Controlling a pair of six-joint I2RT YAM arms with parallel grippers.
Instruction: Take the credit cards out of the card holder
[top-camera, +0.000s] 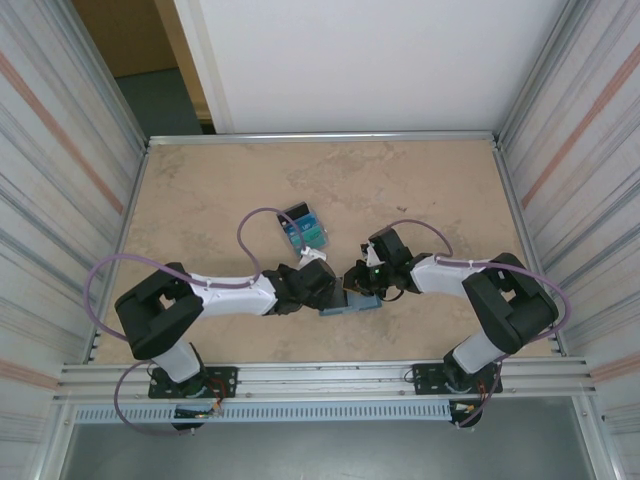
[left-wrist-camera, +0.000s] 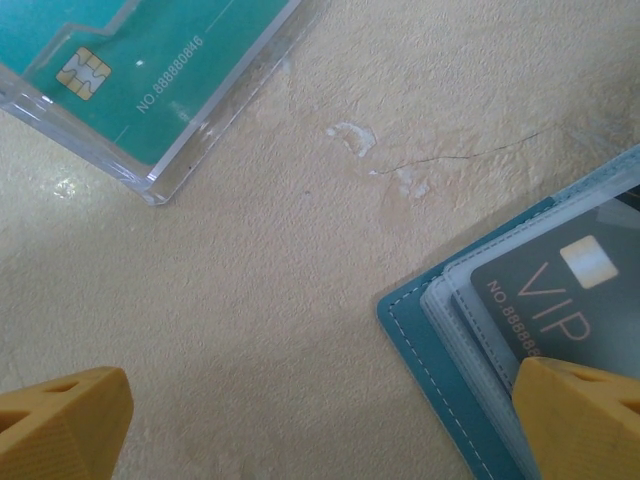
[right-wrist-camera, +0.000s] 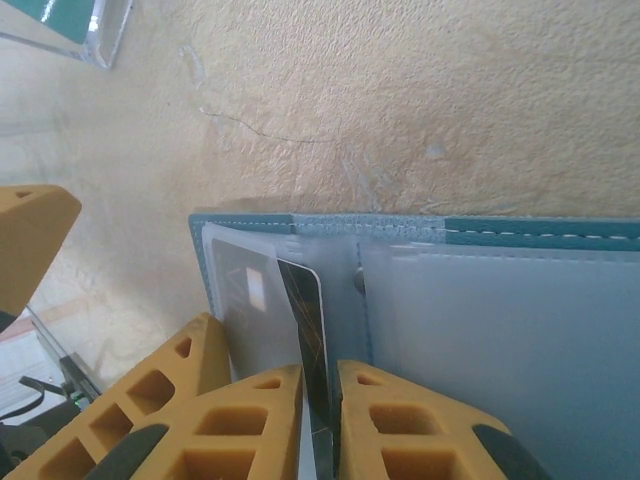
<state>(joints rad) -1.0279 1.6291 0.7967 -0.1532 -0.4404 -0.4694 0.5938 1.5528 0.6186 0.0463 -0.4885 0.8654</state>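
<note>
The card holder lies open on the desk, low and centre in the top view, between the two arms' ends. In the right wrist view its teal stitched edge runs across the middle of the frame, with pale, cloudy pockets below it. A black card with thin gold lines stands on edge over the left page, and the right gripper is still part open around it, one yellow finger on each side. Whether the card's end sits in a pocket, I cannot tell.

In the left wrist view a grey VIP card shows under a clear pocket at lower right. The left gripper is spread wide: one finger rests over the card holder's corner, the other is at lower left above bare desk.

At the upper left of that view a teal card with a gold chip lies in a clear tray, well apart from the card holder.
</note>
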